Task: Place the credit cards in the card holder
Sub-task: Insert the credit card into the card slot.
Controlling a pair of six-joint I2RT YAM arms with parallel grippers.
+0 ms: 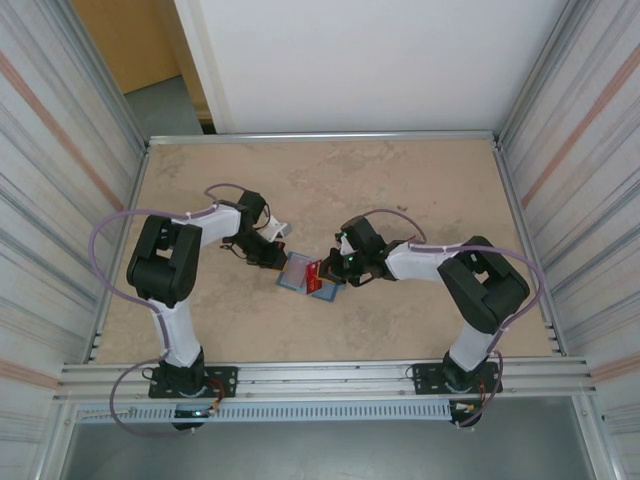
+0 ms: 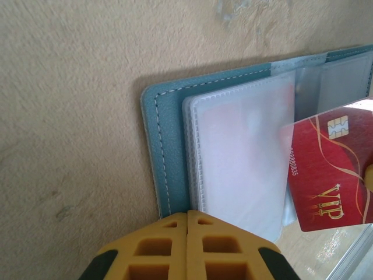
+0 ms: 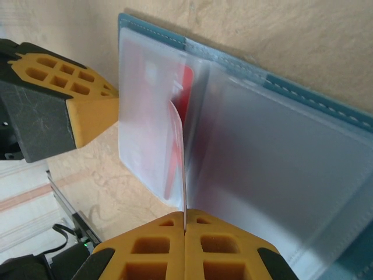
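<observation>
Your right end effector (image 3: 185, 232) is clamped on a red card (image 2: 329, 175): thin, stiff, glossy plastic. Just ahead of it the holder (image 2: 166, 146) lies open on the counter (image 2: 70, 116), with a stitched teal cover and floppy clear sleeves (image 2: 245, 151). The left end effector (image 2: 187, 239), pads together, sits at its edge. Step, judged: insertion. Next, line the card's edge up with a sleeve mouth and slide it in flat.

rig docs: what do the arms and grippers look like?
The left arm and right arm match: white links, black joint housings, a lilac cable looping alongside each. The left gripper and right gripper have yellow fingers with grid-shaped cut-outs and black backing.
</observation>
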